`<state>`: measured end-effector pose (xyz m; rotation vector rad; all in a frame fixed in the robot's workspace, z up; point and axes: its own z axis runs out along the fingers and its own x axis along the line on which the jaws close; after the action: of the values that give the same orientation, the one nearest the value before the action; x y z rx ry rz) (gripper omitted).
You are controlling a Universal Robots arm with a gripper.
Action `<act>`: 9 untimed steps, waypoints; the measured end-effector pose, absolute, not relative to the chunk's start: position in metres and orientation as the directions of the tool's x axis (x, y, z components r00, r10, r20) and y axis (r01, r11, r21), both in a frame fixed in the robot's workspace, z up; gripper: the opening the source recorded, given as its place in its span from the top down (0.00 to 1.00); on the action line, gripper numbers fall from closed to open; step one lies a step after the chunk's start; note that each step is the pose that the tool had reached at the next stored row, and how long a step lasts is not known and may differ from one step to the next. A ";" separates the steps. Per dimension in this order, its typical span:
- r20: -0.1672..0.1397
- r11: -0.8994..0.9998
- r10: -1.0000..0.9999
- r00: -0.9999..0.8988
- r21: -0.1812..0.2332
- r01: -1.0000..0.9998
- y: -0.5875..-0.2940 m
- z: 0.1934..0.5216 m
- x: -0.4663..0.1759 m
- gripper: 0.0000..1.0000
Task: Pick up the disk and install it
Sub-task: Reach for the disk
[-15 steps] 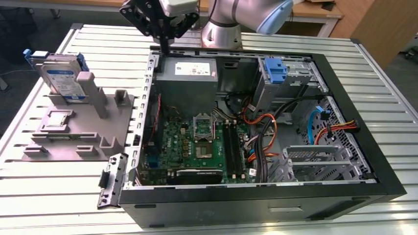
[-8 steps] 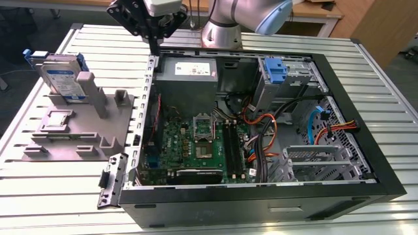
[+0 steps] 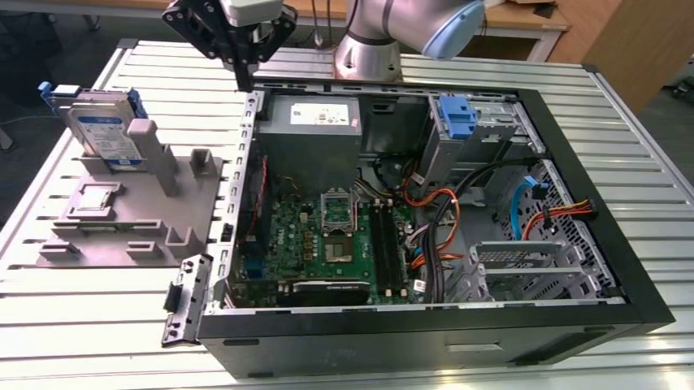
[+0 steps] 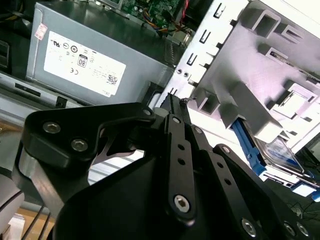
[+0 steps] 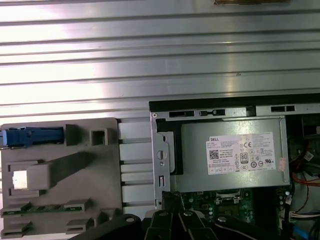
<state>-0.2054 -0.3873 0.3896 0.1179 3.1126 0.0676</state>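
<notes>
The gripper (image 3: pixel 243 80), its fingers pressed together on nothing, hangs over the computer case's (image 3: pixel 434 318) far corner. The disk (image 3: pixel 106 134) stands on edge in the grey rack (image 3: pixel 119 219), well apart toward the exterior view's left, near the counter's (image 3: pixel 87 325) edge.

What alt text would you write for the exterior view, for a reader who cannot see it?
The arm's gripper, shut and empty, hangs over the far corner of an open computer case, near the power supply. The disk stands upright in a grey fixture on the slatted table, at the exterior view's left.
</notes>
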 end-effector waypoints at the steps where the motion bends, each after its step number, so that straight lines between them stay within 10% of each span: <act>1: -0.024 0.996 0.076 -0.997 0.044 0.075 -0.387 0.389 -0.207 0.90; 9: -0.024 0.996 0.076 -0.997 0.044 0.075 -0.386 0.388 -0.221 0.90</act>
<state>-0.2215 -0.3863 0.3884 0.1180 3.1133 0.0676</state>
